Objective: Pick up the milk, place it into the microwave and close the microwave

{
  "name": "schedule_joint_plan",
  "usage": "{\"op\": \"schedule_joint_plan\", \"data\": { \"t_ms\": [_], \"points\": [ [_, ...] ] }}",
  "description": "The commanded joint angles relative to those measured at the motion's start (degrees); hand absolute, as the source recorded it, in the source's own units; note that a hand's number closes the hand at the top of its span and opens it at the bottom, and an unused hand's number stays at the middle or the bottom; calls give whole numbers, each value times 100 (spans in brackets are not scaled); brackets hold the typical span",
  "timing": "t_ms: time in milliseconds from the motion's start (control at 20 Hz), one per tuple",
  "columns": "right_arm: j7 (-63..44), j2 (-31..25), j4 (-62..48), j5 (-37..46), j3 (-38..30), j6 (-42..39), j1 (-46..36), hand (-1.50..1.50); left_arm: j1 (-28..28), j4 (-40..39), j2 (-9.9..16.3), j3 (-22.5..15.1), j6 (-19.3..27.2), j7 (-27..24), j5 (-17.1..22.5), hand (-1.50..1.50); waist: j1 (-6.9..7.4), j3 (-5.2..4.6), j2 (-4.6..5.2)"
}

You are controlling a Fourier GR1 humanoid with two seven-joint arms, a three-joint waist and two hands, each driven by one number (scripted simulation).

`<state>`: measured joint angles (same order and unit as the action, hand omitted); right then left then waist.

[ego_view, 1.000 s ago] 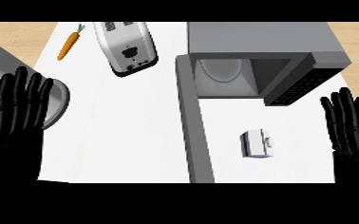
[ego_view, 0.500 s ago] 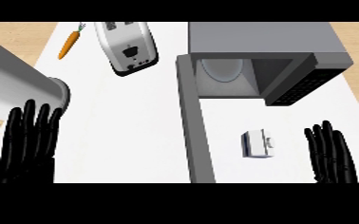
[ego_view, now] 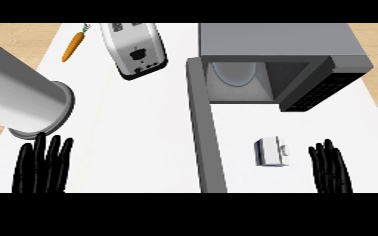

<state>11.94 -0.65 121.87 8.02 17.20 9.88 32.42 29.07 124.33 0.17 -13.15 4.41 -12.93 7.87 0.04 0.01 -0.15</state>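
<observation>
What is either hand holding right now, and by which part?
Nothing is held. The left hand and the right hand are both open, fingers straight, low on the counter. The milk stands untouched just left of the right hand.

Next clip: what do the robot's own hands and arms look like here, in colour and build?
Only the hands show. The left hand and right hand are both plain glossy black, with long slender segmented fingers. No cables, markings or sleeves are visible. A grey cylinder stands above the left hand; whether it belongs to the arm cannot be told.
</observation>
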Motion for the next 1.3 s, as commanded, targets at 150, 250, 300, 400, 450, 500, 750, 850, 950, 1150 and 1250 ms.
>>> {"op": "schedule_joint_plan", "data": {
  "t_ms": [150, 250, 300, 400, 450, 500, 750, 850, 950, 1150, 1250],
  "points": [
    [860, -12, -1429, -625, -690, -167, -583, -150, 678, 31, 121, -119, -157, -602, 49, -150, 38, 1, 4],
    [965, 63, -1839, -470, -419, 311, -729, -150, 877, 63, 78, -321, -171, -701, 71, -150, 39, 1, 6],
    [1083, 63, -1887, -509, -624, 238, -724, -150, 663, 41, 130, -204, -184, -571, 161, -150, 20, 0, 8],
    [1219, 64, -2237, -795, -1043, 237, -993, -150, 1142, -79, 197, -196, -358, -1119, 148, -150, 50, 0, 4],
    [1888, 64, -2803, -706, -715, 502, -715, -150, 842, -27, 260, 38, -326, -795, 307, -150, 22, 2, 8],
    [1340, 64, -2494, -701, -479, 902, -1021, -150, 1397, 46, 239, -283, -406, -1137, 179, -150, 52, 0, 3],
    [2216, 65, -4274, -1015, -1222, 864, -1719, -150, 1085, -142, 284, -55, -403, -1163, 235, -150, 58, 4, 18],
    [2442, -105, -4430, -1250, -1791, 375, -1815, -150, 1145, 115, 449, 108, -524, -922, 558, -150, 41, 4, 15],
    [2484, -10, -4611, -1112, -1666, 463, -1808, -150, 1171, -52, 335, -31, -414, -1140, 342, -150, 29, 1, 11],
    [3407, -56, -5790, -1248, -1940, 200, -2212, -150, 1497, -82, 404, -110, -588, -1494, 410, -150, 48, 2, 11],
    [3525, -106, -5793, -1206, -1938, 161, -2082, -150, 1187, -508, 307, -50, -524, -1625, 367, -150, 23, 0, 11]
  ]
}}
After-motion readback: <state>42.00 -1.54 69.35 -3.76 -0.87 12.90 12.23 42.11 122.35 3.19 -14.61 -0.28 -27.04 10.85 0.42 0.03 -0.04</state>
